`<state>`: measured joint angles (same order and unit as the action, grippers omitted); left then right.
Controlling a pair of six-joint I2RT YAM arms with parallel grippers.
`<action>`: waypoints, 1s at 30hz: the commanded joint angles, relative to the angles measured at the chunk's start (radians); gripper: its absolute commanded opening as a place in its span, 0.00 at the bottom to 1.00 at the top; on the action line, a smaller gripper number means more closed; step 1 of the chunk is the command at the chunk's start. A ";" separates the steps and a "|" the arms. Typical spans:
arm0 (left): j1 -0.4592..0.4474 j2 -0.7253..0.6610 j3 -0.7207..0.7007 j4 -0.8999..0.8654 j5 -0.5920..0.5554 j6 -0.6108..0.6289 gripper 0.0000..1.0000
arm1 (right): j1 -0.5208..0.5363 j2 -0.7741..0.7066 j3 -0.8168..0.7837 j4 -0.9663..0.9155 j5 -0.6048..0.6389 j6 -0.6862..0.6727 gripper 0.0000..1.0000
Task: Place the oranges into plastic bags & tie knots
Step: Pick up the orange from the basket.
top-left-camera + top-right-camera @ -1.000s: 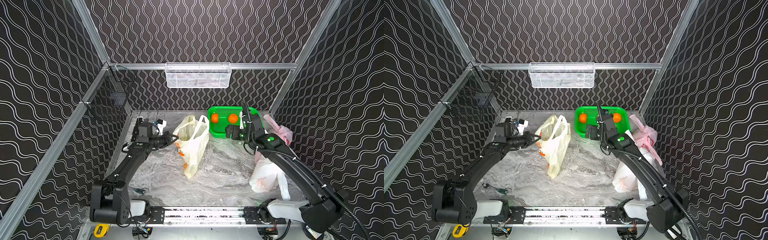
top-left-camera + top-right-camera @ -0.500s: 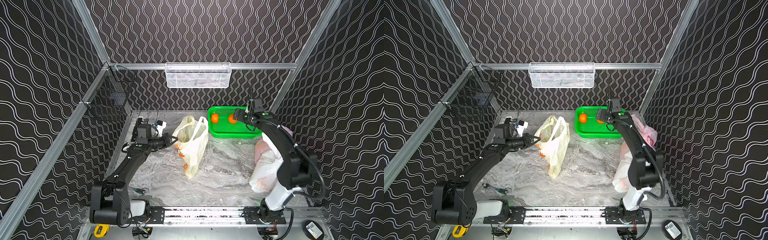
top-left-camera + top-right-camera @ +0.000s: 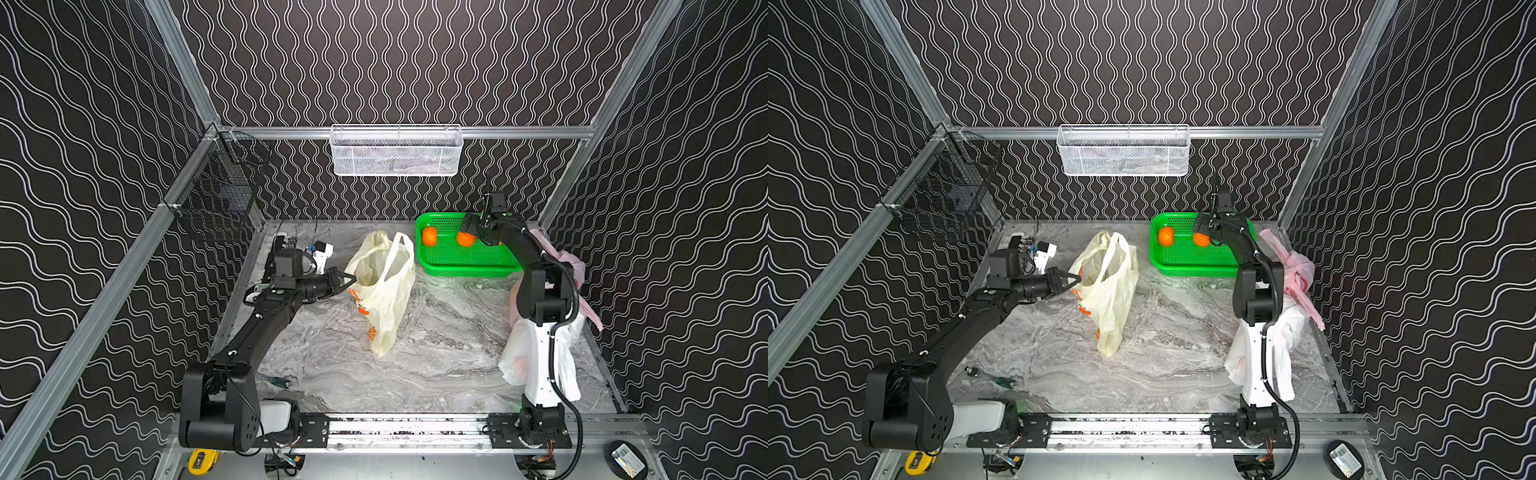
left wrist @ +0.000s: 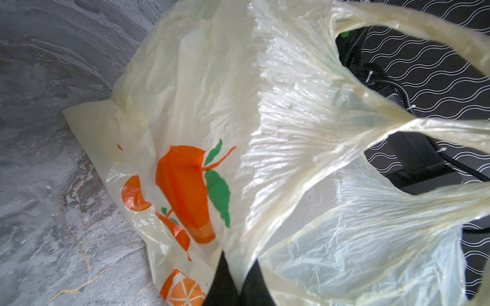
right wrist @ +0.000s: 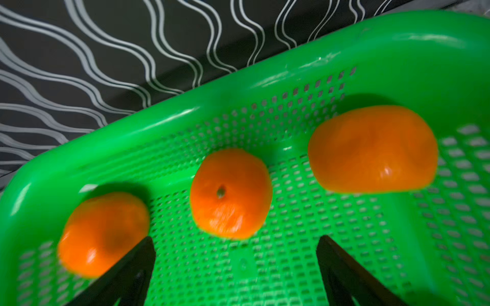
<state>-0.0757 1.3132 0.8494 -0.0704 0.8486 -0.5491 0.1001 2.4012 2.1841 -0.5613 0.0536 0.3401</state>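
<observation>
three oranges [image 5: 230, 193] lay apart from one another on the perforated floor of the green basket [image 5: 185, 116]. in the top views only two of them showed, the right arm covering the rest. the right hand [image 5: 235, 242] hung low over the basket with its fingers spread wide and nothing between them. one orange sat just beyond the gap and another lay close against one finger [image 5: 138, 262]. that view was blurred.

the basket stood at the far right of the tabletop [image 3: 436, 332], close to the back wall. just beside it, toward the middle, lay the yellow bag [image 3: 386, 291] with orange prints. its bottom lay flat on the tabletop toward the front rail and its mouth and handles were raised at the far end. the left hand [image 3: 351, 279] was pinched tight on the thin film at the bag's rim, holding that side up. in the left wrist view the film ran straight out from between the closed fingers.

the pink bag [image 3: 573, 266] lay against the right wall near the basket's corner. the white bag [image 3: 515, 357] lay nearer the front, partly hidden by the right arm. a white mesh basket [image 3: 395, 151] hung on the back wall and a black wire basket [image 3: 216, 199] on the left wall. a small green-handled tool [image 3: 280, 382] lay near the left arm's base.
</observation>
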 commanded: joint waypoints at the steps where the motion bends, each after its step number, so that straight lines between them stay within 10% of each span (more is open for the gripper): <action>1: 0.002 -0.006 0.000 0.010 0.020 0.020 0.00 | 0.004 0.062 0.082 -0.036 0.000 -0.016 0.96; 19: 0.002 0.008 0.008 0.012 0.030 0.013 0.00 | 0.004 0.298 0.327 -0.071 -0.010 -0.041 0.79; 30: 0.001 0.023 0.010 0.066 0.064 -0.002 0.00 | 0.002 0.082 0.125 -0.011 -0.039 -0.029 0.54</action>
<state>-0.0761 1.3342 0.8524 -0.0505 0.8818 -0.5472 0.1040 2.5885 2.3600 -0.6178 0.0399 0.2985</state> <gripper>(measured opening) 0.048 0.607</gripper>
